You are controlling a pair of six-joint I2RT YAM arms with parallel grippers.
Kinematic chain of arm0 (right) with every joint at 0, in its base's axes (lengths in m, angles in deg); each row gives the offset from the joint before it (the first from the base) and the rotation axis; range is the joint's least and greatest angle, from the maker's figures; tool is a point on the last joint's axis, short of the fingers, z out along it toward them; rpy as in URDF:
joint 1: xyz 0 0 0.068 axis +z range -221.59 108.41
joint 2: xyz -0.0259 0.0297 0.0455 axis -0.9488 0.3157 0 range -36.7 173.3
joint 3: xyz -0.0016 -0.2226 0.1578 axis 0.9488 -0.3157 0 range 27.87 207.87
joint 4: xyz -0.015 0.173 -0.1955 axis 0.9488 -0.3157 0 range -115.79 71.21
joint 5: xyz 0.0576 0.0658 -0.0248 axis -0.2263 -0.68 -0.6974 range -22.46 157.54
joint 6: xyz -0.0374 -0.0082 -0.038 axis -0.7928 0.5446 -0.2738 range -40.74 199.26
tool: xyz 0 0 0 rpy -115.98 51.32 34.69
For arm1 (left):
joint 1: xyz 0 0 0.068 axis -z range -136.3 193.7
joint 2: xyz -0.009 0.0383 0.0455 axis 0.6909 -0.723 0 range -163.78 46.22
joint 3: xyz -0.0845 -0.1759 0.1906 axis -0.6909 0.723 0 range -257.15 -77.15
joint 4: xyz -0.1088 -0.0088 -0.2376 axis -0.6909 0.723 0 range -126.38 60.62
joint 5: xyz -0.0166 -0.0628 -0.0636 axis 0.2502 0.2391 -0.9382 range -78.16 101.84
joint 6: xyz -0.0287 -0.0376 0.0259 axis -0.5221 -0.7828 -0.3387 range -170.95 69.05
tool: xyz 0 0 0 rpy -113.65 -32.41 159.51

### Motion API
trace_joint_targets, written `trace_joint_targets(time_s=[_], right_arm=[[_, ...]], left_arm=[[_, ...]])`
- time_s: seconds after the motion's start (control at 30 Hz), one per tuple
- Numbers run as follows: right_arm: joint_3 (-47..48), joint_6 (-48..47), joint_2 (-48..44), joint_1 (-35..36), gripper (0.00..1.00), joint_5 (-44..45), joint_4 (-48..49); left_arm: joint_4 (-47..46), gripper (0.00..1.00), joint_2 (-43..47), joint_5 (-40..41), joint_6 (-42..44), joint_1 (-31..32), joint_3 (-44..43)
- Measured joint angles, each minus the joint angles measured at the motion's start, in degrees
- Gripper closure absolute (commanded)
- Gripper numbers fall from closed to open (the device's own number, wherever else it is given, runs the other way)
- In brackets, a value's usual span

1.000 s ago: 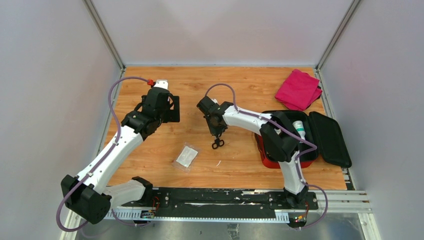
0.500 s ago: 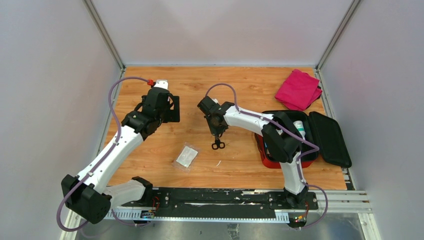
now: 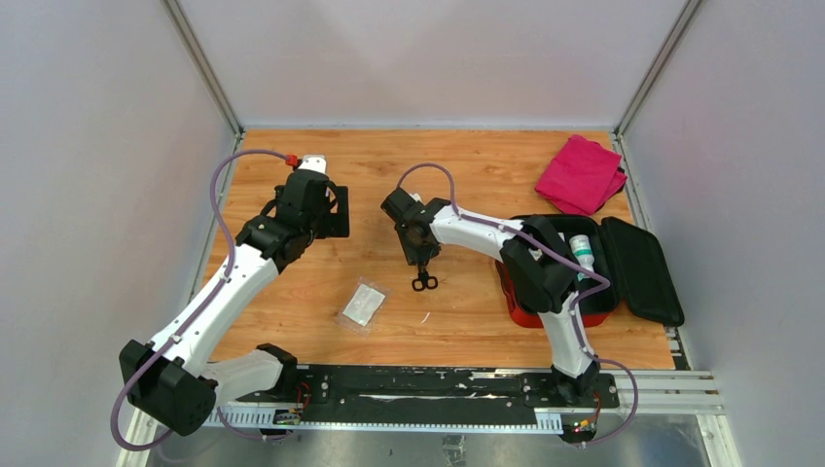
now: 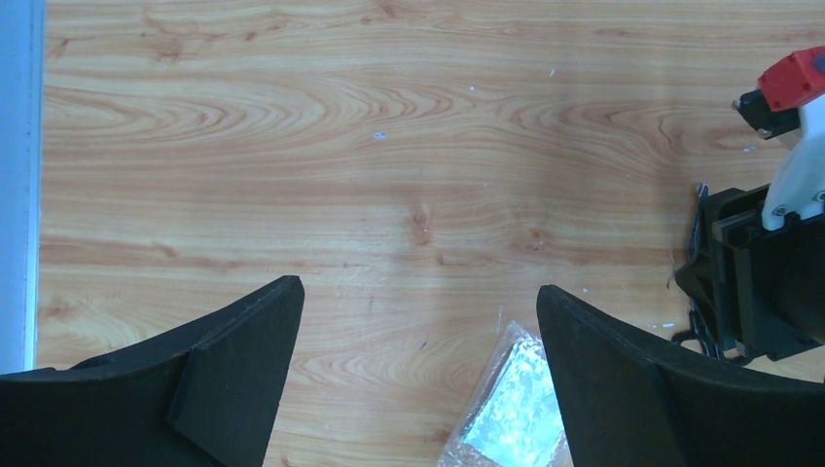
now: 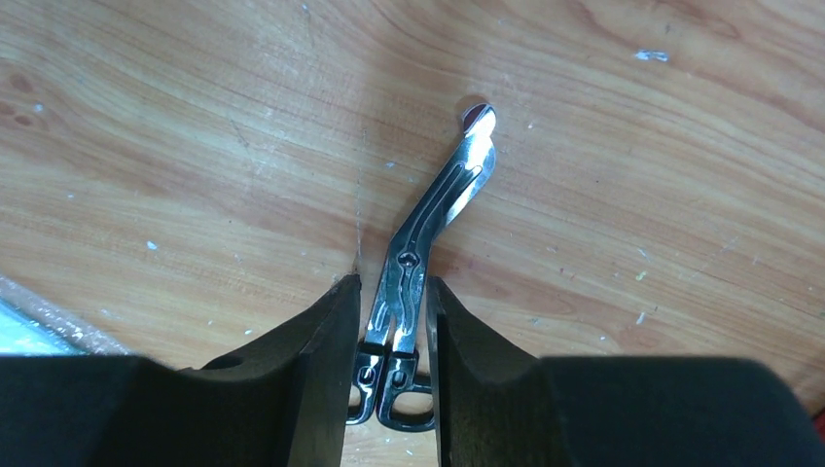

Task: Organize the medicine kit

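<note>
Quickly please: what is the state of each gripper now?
Left gripper: open, empty.
Right gripper: jaws astride the scissors; whether they grip cannot be told.

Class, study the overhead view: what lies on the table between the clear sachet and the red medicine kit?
Between sachet and medicine kit lie small metal scissors, the right tool straddling them; the top view shows this.
</note>
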Motion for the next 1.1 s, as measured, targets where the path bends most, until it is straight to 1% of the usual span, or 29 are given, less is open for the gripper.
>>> trace_joint_targets(time_s=[0.13, 0.2, 0.3, 0.43, 0.5, 0.57, 0.9, 1.1], right_arm=[[0.74, -0.13, 1.07, 0.0, 0.66, 0.0, -0.09], [0.96, -0.15, 1.33, 0.0, 0.71, 0.02, -0.11], [1.18, -0.13, 1.53, 0.0, 0.84, 0.11, -0.24], [1.38, 0.04, 1.62, 0.0, 0.95, 0.63, -0.5], [1.38, 0.07, 1.62, 0.0, 0.98, 0.74, -0.5], [1.14, 0.09, 1.46, 0.0, 1.0, 0.79, -0.33], [-4.92, 0.55, -2.84, -0.04, 1.0, -0.33, 2.29], [-9.14, 1.36, -6.45, -0.04, 1.0, -1.33, 2.95]], left_arm=[[0.0, 0.04, 0.0, -0.13, 0.0, -0.07, 0.02], [-0.02, 0.04, 0.0, -0.17, 0.0, -0.07, 0.04], [-0.02, 0.04, 0.0, -0.31, 0.0, -0.07, 0.04], [-0.02, 0.04, 0.0, -0.37, 0.0, -0.07, 0.04], [-0.02, 0.04, 0.0, -0.39, 0.0, -0.07, 0.04], [-0.02, 0.04, 0.0, -0.48, 0.0, -0.07, 0.04], [-0.61, 0.04, -0.42, -2.14, -0.24, -0.39, 0.42], [-2.03, 0.04, -0.42, -6.54, -2.36, -0.42, 3.17]])
